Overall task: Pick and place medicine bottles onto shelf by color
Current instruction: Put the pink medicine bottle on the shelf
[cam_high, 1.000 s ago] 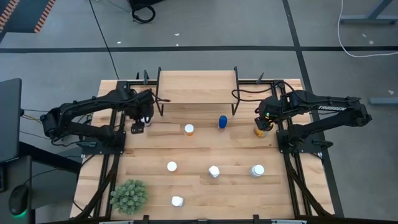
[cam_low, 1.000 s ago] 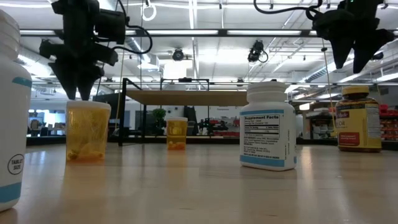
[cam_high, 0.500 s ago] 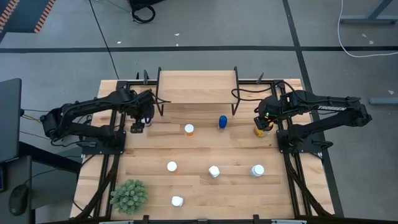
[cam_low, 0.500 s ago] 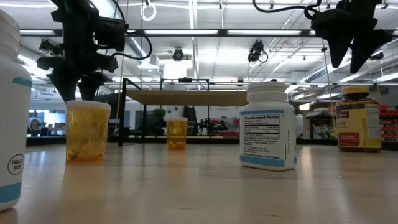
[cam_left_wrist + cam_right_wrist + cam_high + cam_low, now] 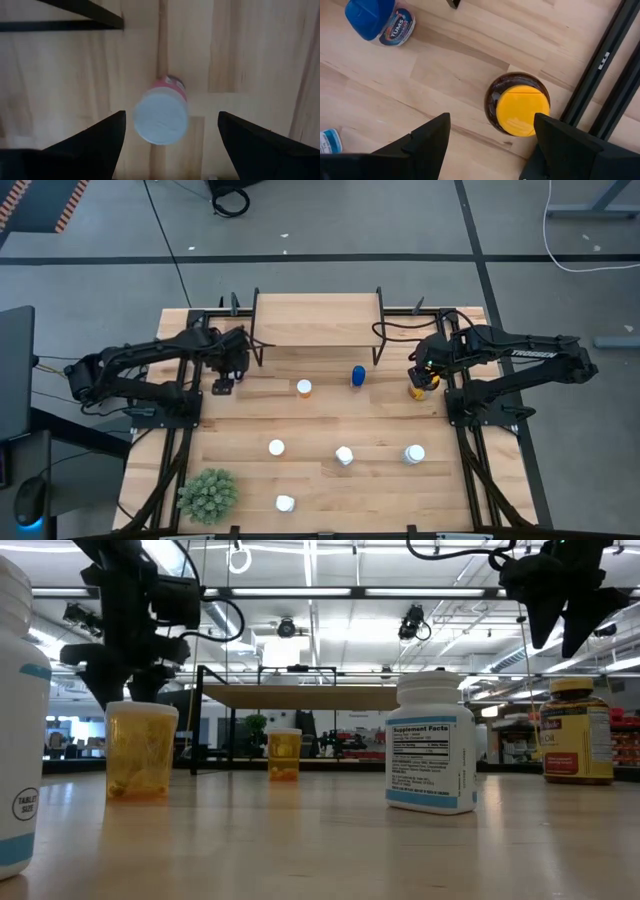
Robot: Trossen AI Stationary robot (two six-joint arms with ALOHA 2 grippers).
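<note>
A pinkish bottle with a white cap (image 5: 161,116) stands upright on the table near the shelf's left leg. My left gripper (image 5: 171,117) is open above it, one finger on each side of the cap and clear of it. In the high view my left gripper (image 5: 225,378) covers this bottle. A dark amber bottle with a yellow cap (image 5: 522,110) stands at the table's right side (image 5: 417,391). My right gripper (image 5: 492,120) is open above it and a little to one side. The light-wood shelf (image 5: 318,320) stands at the far middle on black legs.
A blue bottle (image 5: 357,375) and an orange bottle (image 5: 304,388) stand in front of the shelf. Several white-capped bottles (image 5: 344,455) stand toward the near edge beside a green spiky plant (image 5: 208,493). Black frame rails (image 5: 607,75) run beside the amber bottle.
My left gripper has gone down toward the pinkish bottle; in the low view its fingers now reach below the top of the orange bottle in front of it. My right gripper has kept still.
</note>
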